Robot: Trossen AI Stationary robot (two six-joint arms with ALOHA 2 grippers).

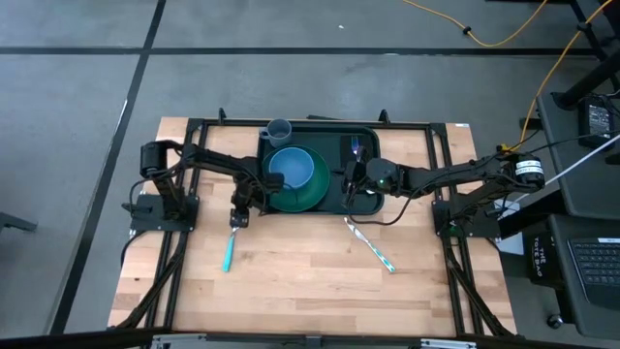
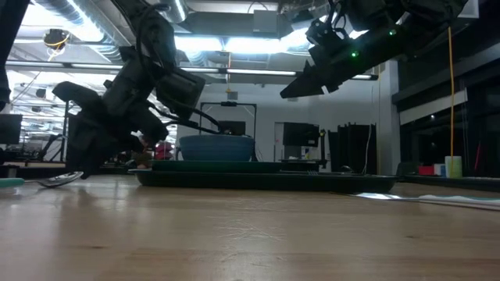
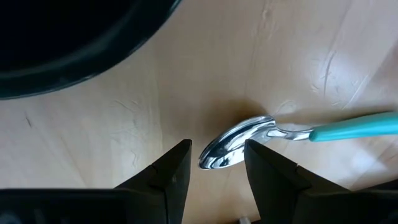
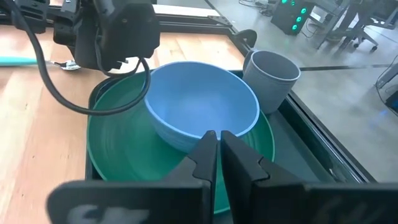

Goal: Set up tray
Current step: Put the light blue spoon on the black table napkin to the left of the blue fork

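The dark green tray (image 1: 360,199) lies at the table's far middle. It carries a round green plate (image 1: 312,199) with a blue bowl (image 1: 291,168) on it, and a grey cup (image 1: 279,129) at its far left corner. A teal-handled spoon (image 1: 230,250) lies on the wood, left of the tray. My left gripper (image 3: 216,163) is down at the table, open, with its fingers on either side of the spoon's metal bowl (image 3: 231,148). My right gripper (image 4: 218,149) is shut, touches nothing, and hovers above the tray, just right of the plate. My left gripper comes from above, pointing down, with the spoon's bowl (image 3: 224,152) between its open fingers. One finger (image 3: 267,168) stands right beside the spoon's neck, and I cannot tell whether it touches. The spoon lies flat on the table.
A second teal-handled utensil (image 1: 370,244) lies on the wood, near and right of the tray. A small blue-handled item (image 1: 356,147) lies in the tray's right part. Bare wood (image 1: 300,281) takes up the near half of the table.
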